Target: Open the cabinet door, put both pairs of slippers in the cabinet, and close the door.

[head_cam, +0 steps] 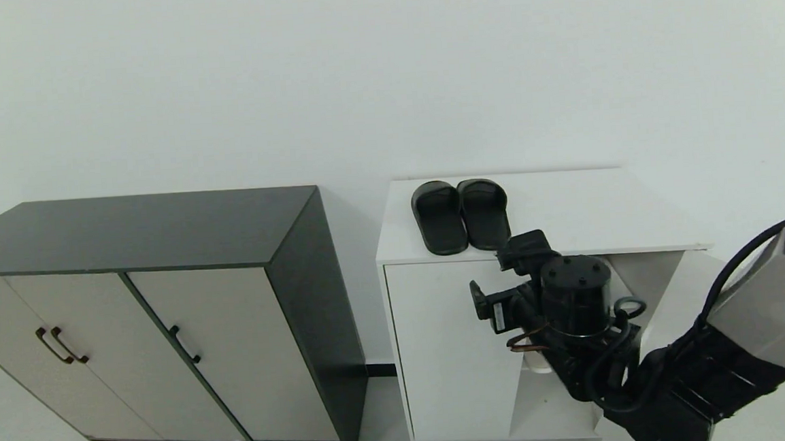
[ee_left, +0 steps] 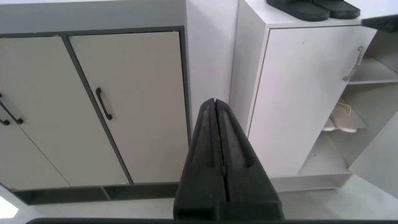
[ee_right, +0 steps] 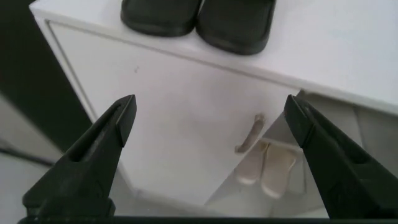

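Note:
A pair of black slippers (head_cam: 461,215) lies side by side on top of the white cabinet (head_cam: 455,353). The cabinet's right door (head_cam: 673,299) stands swung open and its left door (ee_right: 186,124) is closed. A pale pair of slippers (ee_right: 267,168) rests on a shelf inside, behind the left door's handle (ee_right: 249,134). My right gripper (ee_right: 208,118) is open and empty. It hovers in front of the left door, just below the black slippers (ee_right: 199,15). My left gripper (ee_left: 215,106) is shut on nothing, held low and well back from both cabinets.
A black-topped cabinet (head_cam: 134,229) with beige doors (head_cam: 223,353) and dark handles stands left of the white one, doors closed, with a narrow gap between them. A plain wall runs behind both. Bare floor lies in front.

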Tool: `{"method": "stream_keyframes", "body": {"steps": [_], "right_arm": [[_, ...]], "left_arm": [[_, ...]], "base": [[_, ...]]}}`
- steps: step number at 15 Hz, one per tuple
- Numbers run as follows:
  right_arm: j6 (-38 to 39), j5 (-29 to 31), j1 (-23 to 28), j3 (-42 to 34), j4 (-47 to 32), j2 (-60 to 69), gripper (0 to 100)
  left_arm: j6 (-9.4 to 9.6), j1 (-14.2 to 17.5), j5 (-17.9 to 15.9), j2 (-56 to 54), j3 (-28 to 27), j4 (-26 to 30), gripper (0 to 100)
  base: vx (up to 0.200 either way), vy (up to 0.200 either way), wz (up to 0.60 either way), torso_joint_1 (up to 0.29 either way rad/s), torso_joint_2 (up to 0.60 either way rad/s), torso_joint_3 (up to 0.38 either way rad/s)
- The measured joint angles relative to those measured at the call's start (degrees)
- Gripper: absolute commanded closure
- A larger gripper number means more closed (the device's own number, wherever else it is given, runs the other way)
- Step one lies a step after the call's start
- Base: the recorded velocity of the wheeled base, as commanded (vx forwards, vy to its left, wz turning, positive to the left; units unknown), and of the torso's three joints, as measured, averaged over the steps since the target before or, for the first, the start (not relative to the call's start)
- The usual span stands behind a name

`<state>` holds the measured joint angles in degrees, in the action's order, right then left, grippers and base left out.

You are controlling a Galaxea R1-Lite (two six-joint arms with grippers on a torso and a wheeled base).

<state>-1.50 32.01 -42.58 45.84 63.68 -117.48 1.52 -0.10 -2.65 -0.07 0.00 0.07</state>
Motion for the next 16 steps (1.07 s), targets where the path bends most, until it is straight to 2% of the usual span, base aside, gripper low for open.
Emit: {"method": "stream_keyframes", "body": {"steps": [4, 5, 9, 16], "right_arm": [[12.31, 2.06, -2.54, 12.87, -28.68, 5.27, 0], [14.56, 4.0, -3.12, 15.24, -31.5, 6.01, 0], [15.04, 4.63, -3.67, 17.18, -31.96, 6.79, 0], [15.13, 4.77, -3.63, 17.03, -30.87, 5.74, 0]], "left_arm": [[0.06, 0.02, 0.0, 0.0, 0.0, -0.02, 100], [0.06, 0.0, 0.0, 0.0, 0.0, -0.02, 100], [0.11, 0.0, 0.02, 0.0, 0.0, -0.02, 100], [0.15, -0.01, 0.0, 0.0, 0.0, -0.05, 100]], "base": [[0.0, 0.0, 0.0, 0.0, 0.0, 0.0], [0.0, 0.0, 0.0, 0.0, 0.0, 0.0], [0.0, 0.0, 0.0, 0.0, 0.0, 0.0], [0.2, 0.0, 0.0, 0.005, 0.0, 0.001]]}}
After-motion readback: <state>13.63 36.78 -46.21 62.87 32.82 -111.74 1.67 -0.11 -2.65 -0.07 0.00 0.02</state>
